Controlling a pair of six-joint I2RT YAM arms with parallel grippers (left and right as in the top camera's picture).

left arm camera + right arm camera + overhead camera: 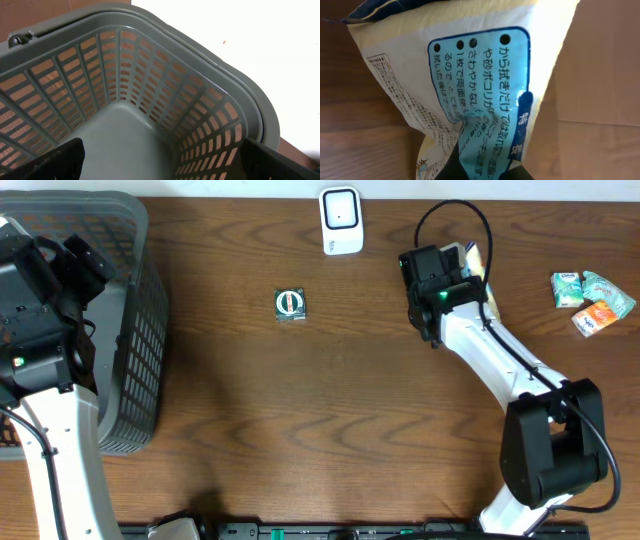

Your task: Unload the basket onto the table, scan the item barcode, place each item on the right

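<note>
My right jaws pinch a crinkled yellow-and-blue plastic packet [485,85], left jaws wide; I fear it twisting, barcode missing the white box scanner [341,220] at ten o'clock.

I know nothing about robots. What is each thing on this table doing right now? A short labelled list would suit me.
Left pincer: open, empty, over the grey basket
Right pincer: shut on a yellow and blue packet
Scanner: white, at the top edge of the overhead view, apart from the held packet
Green packet: lying alone on the wooden table
Small packets: three, grouped near the right edge of the overhead view
</note>
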